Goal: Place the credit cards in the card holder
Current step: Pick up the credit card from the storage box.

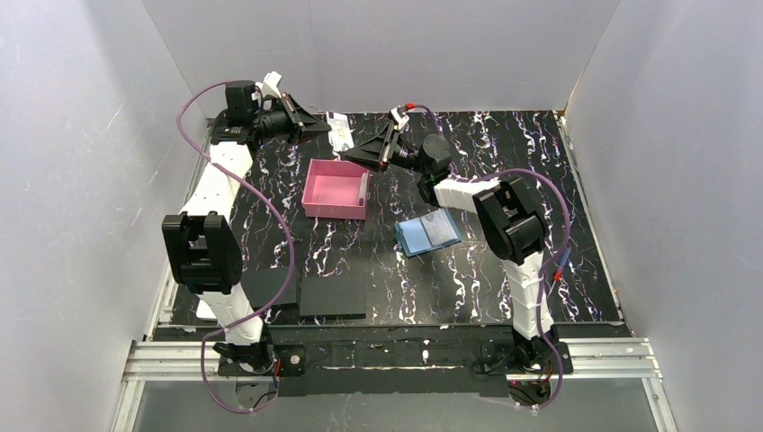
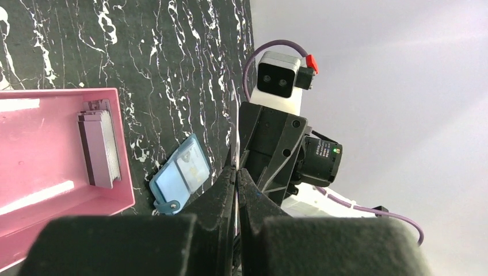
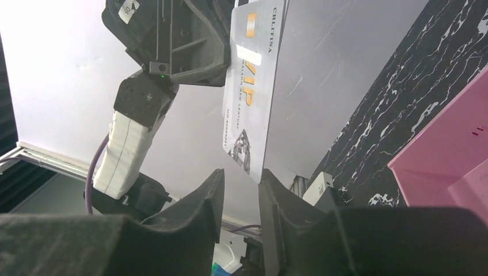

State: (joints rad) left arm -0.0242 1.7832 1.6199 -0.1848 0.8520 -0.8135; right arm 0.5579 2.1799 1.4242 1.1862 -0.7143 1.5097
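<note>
Two black pads are lying at the near edge of the worktop. At the far left, the left hand is pinching a credit card aloft. Just nearer, the pink box is keeping stacked cards against its right wall. The right hand is straddling the raised card's corner, fingers apart. The blue card holder is lying right of the box.

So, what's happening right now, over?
Left gripper shut on card. Right gripper part open around its free corner, gap showing. Pink box has a stack inside. Nothing blocking it.
</note>
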